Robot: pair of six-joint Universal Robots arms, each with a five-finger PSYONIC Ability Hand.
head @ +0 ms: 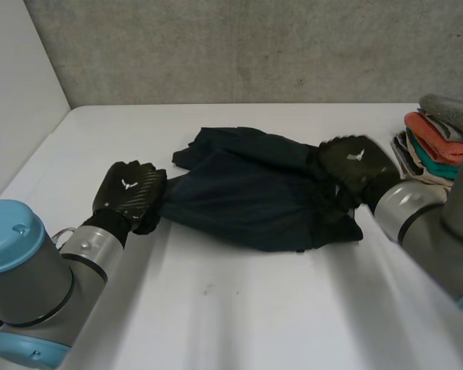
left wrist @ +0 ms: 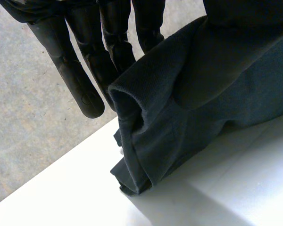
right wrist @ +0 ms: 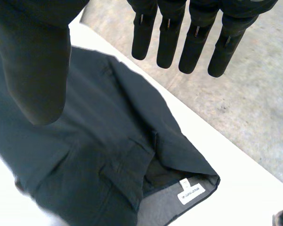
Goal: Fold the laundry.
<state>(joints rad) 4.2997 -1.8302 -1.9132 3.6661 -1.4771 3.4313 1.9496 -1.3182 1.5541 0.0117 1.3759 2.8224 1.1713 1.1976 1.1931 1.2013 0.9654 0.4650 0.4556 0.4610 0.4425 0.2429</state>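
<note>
A dark navy garment (head: 255, 200) lies crumpled across the middle of the white table (head: 239, 308). My left hand (head: 130, 193) is at the garment's left edge. In the left wrist view a hemmed edge of the garment (left wrist: 146, 122) is pinched between the straight fingers (left wrist: 85, 61) and the cloth-covered thumb. My right hand (head: 355, 163) hovers over the garment's right end. In the right wrist view its fingers (right wrist: 193, 33) are straight and spread from the thumb (right wrist: 37, 70), with nothing between them. The garment (right wrist: 108, 155) lies rumpled below, a white label (right wrist: 191, 192) showing at an open corner.
A stack of folded cloths (head: 436, 142) in orange, teal, grey and beige sits at the table's right edge, close to my right arm. A concrete wall (head: 255, 46) runs behind the table. Bare table lies in front of the garment.
</note>
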